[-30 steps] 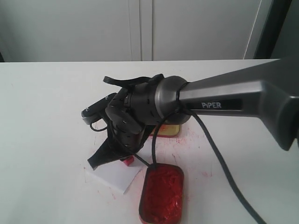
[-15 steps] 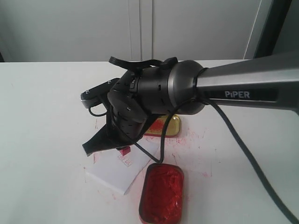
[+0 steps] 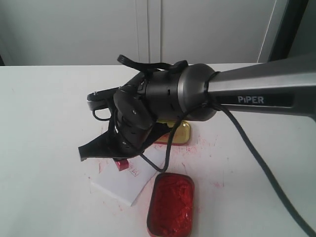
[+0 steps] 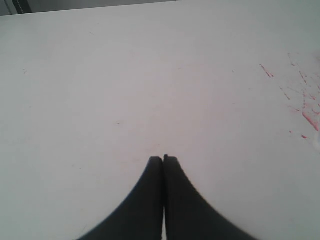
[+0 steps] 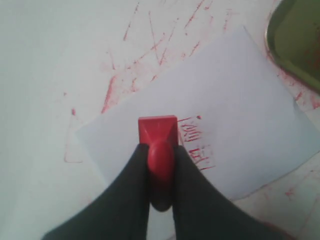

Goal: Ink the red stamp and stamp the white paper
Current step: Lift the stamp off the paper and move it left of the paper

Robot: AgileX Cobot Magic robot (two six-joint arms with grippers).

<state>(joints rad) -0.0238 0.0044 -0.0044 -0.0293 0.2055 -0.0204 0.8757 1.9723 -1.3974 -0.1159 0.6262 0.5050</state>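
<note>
My right gripper (image 5: 160, 147) is shut on the knobbed handle of the red stamp (image 5: 157, 131). The stamp's square base points down at the white paper (image 5: 235, 115), just beside a red square print (image 5: 196, 142). Whether the base touches the sheet is unclear. In the exterior view the red stamp (image 3: 122, 164) sits under the black wrist, over the far left part of the white paper (image 3: 123, 185). My left gripper (image 4: 163, 159) is shut on nothing above bare white table.
The oblong red ink tin (image 3: 171, 205) lies open just right of the paper, near the table's front. The gold-lined lid (image 3: 175, 133) lies behind the paper, partly hidden by the right wrist. Red ink smears (image 5: 117, 85) mark the tabletop around the sheet.
The right gripper lifted the stamp off the paper, uncovering a red print, then shifted it a little left while the wrist turned. The left gripper was already shut and has not moved.
</note>
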